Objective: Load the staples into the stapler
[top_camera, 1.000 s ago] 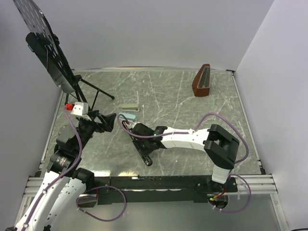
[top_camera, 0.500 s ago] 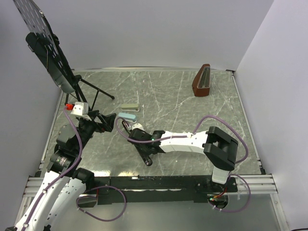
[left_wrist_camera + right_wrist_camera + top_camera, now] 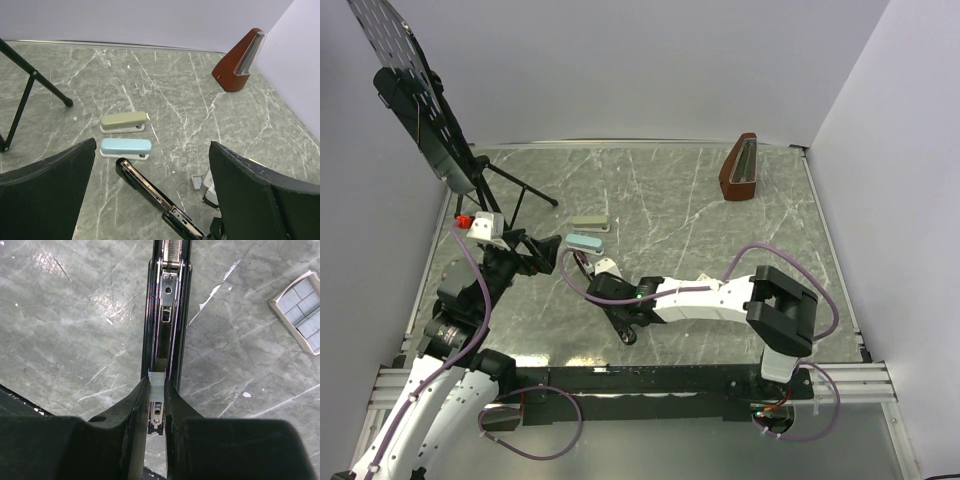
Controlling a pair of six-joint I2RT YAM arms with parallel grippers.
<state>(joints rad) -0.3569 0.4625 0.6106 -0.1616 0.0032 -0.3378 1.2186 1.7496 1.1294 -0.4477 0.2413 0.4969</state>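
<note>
The right gripper [image 3: 157,384] points down over the near-left part of the worktop [image 3: 720,240], its jaws drawn almost together and clamped on the staples [image 3: 157,379], a short silvery strip pinched between the fingertips. The strip sits in line with the silvery rail of the stapler [image 3: 167,315], directly over its channel. Whether it touches the metal cannot be told. The stapler is black with a silvery rail and lies opened out flat at a slant. One end points toward the near edge and the other toward the two small staplers further in. Just beside it, to one side of the rail, lies a small whitish box [image 3: 302,312], open, with grey strips showing inside. The left gripper [image 3: 540,252] hangs near the left edge with its jaws spread wide and nothing between them, facing the stapler. Beyond the black stapler a light-blue stapler [image 3: 125,147] and a grey-green stapler [image 3: 123,121] lie side by side and parallel, the grey-green one nearer the far edge. A reddish-brown metronome [image 3: 240,62] stands upright near the far right corner. At the far left corner the black legs of a music stand [image 3: 415,100] rest on the worktop.
</note>
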